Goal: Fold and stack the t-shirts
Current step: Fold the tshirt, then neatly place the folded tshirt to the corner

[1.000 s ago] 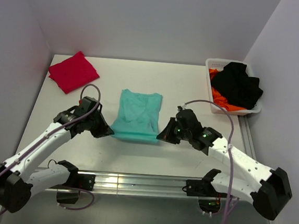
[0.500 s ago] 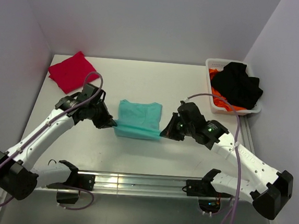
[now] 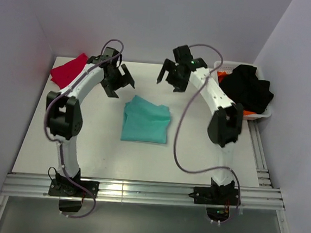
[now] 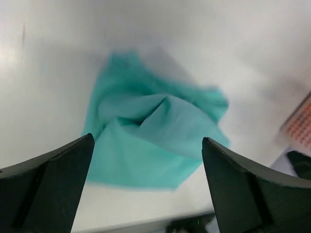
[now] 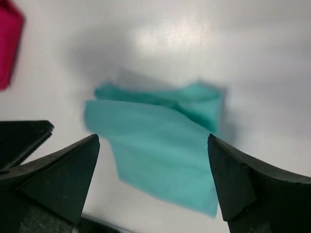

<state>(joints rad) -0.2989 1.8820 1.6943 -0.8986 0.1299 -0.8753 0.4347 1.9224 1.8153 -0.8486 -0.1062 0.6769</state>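
teal-green soft cloth t-shirt [image 3: 145, 124] is lying folded into a rough rectangle mid-worktop [image 3: 196, 147], a bit rumpled along its far edge. left fingers [image 3: 122, 86] are hanging above the worktop just past the shirt's far left corner, spread wide, gripping nothing. right fingers [image 3: 168, 83] are hanging past its far right corner, likewise spread and empty. both wrist views are looking down at the shirt between the parted fingers. crimson-red cloth t-shirt [image 3: 67, 70] is sitting folded at the far left corner, well apart. white plastic basket [image 3: 221, 65] at far right is holding black cloth [image 3: 248, 89] and orange cloth [image 3: 228, 104].
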